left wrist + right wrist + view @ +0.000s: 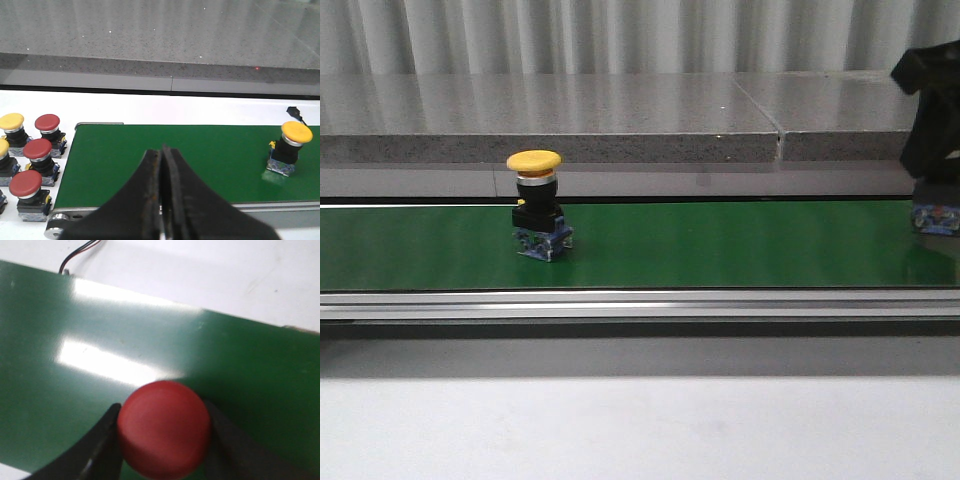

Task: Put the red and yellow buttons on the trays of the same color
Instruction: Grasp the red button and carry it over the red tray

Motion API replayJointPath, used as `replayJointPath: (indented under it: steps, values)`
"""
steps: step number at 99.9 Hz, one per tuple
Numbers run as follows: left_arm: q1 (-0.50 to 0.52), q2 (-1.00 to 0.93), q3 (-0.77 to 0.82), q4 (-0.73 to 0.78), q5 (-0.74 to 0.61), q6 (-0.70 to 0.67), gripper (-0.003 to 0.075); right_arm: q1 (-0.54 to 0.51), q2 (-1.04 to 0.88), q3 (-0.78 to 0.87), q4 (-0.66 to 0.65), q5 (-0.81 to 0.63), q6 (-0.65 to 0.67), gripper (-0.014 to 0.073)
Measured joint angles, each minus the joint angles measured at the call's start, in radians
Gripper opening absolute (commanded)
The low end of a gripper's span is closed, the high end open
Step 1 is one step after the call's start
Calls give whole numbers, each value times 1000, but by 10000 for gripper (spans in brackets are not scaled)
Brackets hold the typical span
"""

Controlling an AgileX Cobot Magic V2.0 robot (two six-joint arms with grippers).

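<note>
**benchrat:** So where's everything sitting? The green conveyor belt (pixel 720 245) has one yellow mushroom-head push button (pixel 537 203) standing upright on it, left of the middle in the front view, on its blue-and-black base.

**servo_sue:** Yep, and the left wrist view catches that same yellow one far off toward the belt's other end. The left gripper (pixel 162 200) is pinched all the way together, black fingers (pixel 180 195) touching, nothing between them. It hangs over the near edge of the belt.

**benchrat:** And that pile beside the belt end?

**servo_sue:** A cluster of spare red and yellow push buttons (pixel 31 160) on the white tabletop (pixel 200 110), just off the belt's roller end. Three red caps and two yellow ones show; the rest is cut off.

**benchrat:** Right arm?

**servo_sue:** The right gripper (pixel 162 440) has a red mushroom-head push button (pixel 164 429) clamped between its dark fingers (pixel 97 445), one pressing each side of the cap, above the belt. In the front view it's at the far right edge, black arm over a blue base (pixel 934 218). Can't tell whether that base touches the belt.
</note>
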Motion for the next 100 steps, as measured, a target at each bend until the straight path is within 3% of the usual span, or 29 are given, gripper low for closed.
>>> replayJointPath:
  steps: [31, 57, 100]
  values:
    - [0, 0, 0, 0, 0, 0, -21, -254, 23, -165, 0, -30, 11, 220]
    - [0, 0, 0, 1, 0, 0, -21, -459, 143, -196, 22, -78, 72, 220]
    - [0, 0, 0, 1, 0, 0, -21, -526, 347, -203, 100, -186, 81, 220]
